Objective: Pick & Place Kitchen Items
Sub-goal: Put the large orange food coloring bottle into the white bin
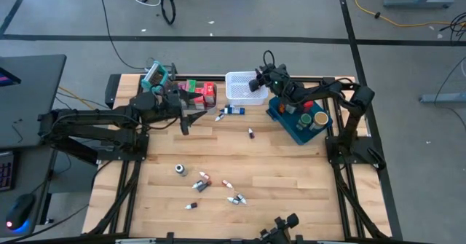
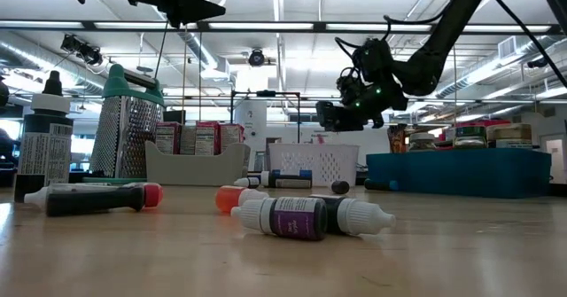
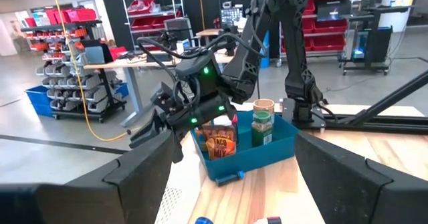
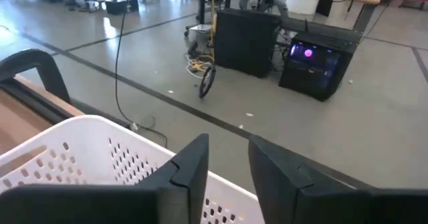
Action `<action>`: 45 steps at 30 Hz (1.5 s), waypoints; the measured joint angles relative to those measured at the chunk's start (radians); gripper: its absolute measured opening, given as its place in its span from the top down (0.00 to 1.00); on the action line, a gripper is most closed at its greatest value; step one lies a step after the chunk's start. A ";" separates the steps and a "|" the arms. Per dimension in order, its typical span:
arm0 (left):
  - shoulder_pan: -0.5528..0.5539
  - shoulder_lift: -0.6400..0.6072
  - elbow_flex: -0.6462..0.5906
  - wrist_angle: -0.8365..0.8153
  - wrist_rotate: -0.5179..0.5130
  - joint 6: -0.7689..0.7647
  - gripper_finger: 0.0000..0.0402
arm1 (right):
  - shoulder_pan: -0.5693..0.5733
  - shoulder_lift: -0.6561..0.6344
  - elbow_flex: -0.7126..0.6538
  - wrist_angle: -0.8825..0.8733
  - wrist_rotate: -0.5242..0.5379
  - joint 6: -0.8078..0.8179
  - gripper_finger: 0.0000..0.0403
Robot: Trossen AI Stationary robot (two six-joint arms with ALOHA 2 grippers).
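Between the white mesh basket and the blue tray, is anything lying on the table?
In the high view, the right gripper hangs over the white mesh basket; on the narrow wood strip between it and the blue tray lies a small dark blue object, against the tray.

A carton [image 3: 220, 144] standing in the blue tray [image 3: 267, 154] carries the word "TACO" in the left wrist view; a line beneath it is too small to read. The labels on the two jars [image 3: 262, 124] beside it cannot be made out. In the low view, the purple label on the small bottle [image 2: 297, 217] and the print on the tall dark bottle [image 2: 46, 142] are illegible. Nothing else can be read.
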 joint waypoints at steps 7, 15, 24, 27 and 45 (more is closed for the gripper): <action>0.000 0.000 0.000 0.013 0.000 0.000 0.21 | 0.010 -0.034 0.000 0.068 -0.004 -0.079 0.60; 0.000 0.000 0.000 0.021 0.000 0.019 0.21 | 0.109 -0.180 0.000 0.007 -0.133 -0.199 0.52; 0.000 0.000 0.000 0.040 0.000 0.024 0.21 | 0.316 -0.222 0.000 -0.144 -0.214 -0.274 0.45; 0.000 0.000 0.000 0.040 0.000 0.020 0.21 | 0.348 -0.215 0.000 -0.237 -0.171 -0.236 0.44; 0.000 0.000 0.000 0.058 0.001 0.021 0.21 | 0.220 -0.163 0.203 -0.659 -0.166 -0.243 0.44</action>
